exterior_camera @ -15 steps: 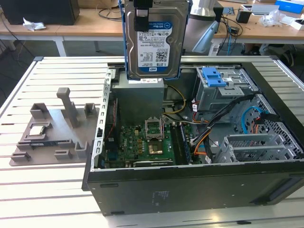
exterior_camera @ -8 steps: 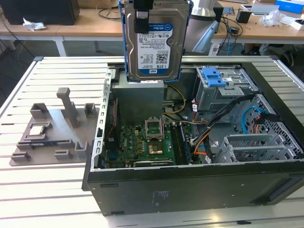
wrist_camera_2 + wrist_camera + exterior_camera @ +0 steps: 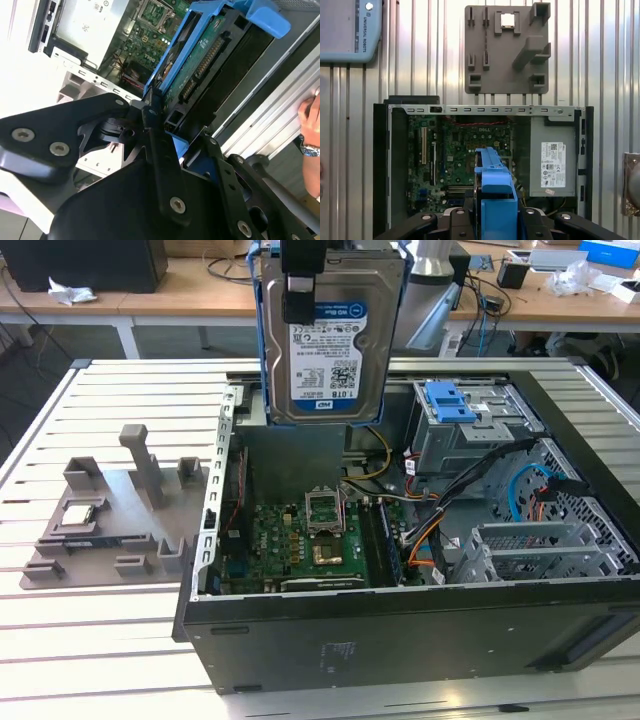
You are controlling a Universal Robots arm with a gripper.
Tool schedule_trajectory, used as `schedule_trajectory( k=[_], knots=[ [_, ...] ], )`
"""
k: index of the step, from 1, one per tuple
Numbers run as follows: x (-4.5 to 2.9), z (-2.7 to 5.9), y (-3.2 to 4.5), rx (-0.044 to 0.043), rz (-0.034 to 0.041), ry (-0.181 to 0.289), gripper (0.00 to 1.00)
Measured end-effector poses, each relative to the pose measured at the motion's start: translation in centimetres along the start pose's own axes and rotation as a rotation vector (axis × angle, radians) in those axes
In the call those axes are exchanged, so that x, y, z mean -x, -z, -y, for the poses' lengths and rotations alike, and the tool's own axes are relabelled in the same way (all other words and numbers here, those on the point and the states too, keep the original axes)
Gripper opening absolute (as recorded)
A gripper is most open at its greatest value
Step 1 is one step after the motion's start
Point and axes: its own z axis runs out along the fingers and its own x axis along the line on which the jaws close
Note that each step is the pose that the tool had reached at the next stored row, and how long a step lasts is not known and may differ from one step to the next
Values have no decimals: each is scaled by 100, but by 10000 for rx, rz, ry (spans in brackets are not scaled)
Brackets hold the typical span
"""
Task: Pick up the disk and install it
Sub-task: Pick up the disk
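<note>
The disk (image 3: 325,350), a flat rectangular silver metal hard drive framed by a blue plastic bracket (image 3: 496,195), hangs upright in the air above the open black computer case (image 3: 400,640), touching nothing below. The black gripper (image 3: 300,300) pinches it by its upper end, one finger pressed onto the labelled face. The white-and-blue printed label (image 3: 325,355) carries barcodes and small print and faces the exterior camera. In the second wrist view the disk's other face shows a green circuit board inside the bracket.

In the exterior view the disk's lower edge shows in front of the case's far wall, with open space beneath it down to the green motherboard (image 3: 300,540). Towards the exterior view's right sits a grey metal drive cage (image 3: 480,430) topped by a blue plastic latch (image 3: 447,400). A silver power supply (image 3: 552,160) bears a white printed label.

Beside the case, on the slatted aluminium table (image 3: 100,660), lies a grey plastic fixture tray (image 3: 110,500) holding a small square silver processor chip (image 3: 80,512). A person's hand (image 3: 310,117) rests near the table's edge.
</note>
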Motion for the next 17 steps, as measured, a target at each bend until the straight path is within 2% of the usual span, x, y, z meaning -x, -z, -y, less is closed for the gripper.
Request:
schedule_trajectory(
  k=[17],
  knots=[
    [-254,-2,-11,0,0,-1,36]
  ],
)
